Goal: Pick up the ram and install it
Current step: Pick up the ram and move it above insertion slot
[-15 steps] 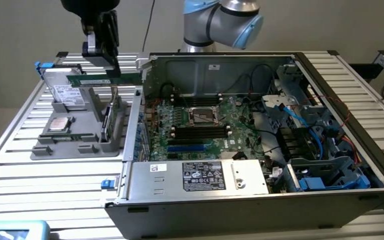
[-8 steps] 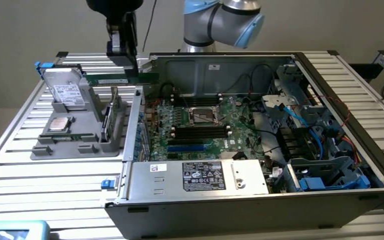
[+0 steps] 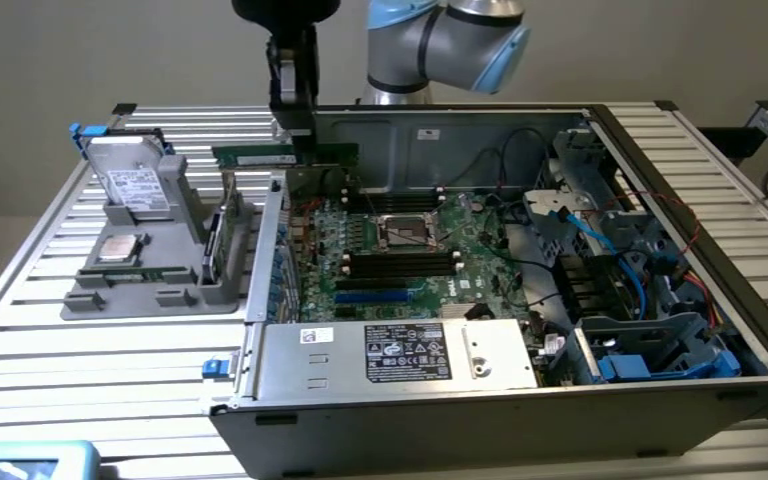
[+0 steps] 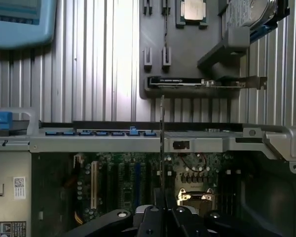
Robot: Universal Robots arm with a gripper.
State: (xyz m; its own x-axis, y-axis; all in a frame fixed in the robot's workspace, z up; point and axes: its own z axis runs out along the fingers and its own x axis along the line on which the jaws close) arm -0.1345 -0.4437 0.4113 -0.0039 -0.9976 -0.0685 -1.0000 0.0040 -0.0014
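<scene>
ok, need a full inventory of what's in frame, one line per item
ram: 2, green, one in the air above the case, clamped in the claw, one in tray
computer case: 1, grey, open, on the table
motherboard: 1, green, inside the case
memory slots: several, black and blue, on the motherboard
power supply: 1, silver, case's near end
cables: several, blue and black, inside the case
tray: 1, grey, exterior view's left of case
hard drive: 1, silver, standing in tray
processor: 1, silver, flat in tray
expansion card: 1, green, on edge in tray
table: 1, silver slats
arm: 1, grey and blue
claw: 1, black, shut on ram
</scene>
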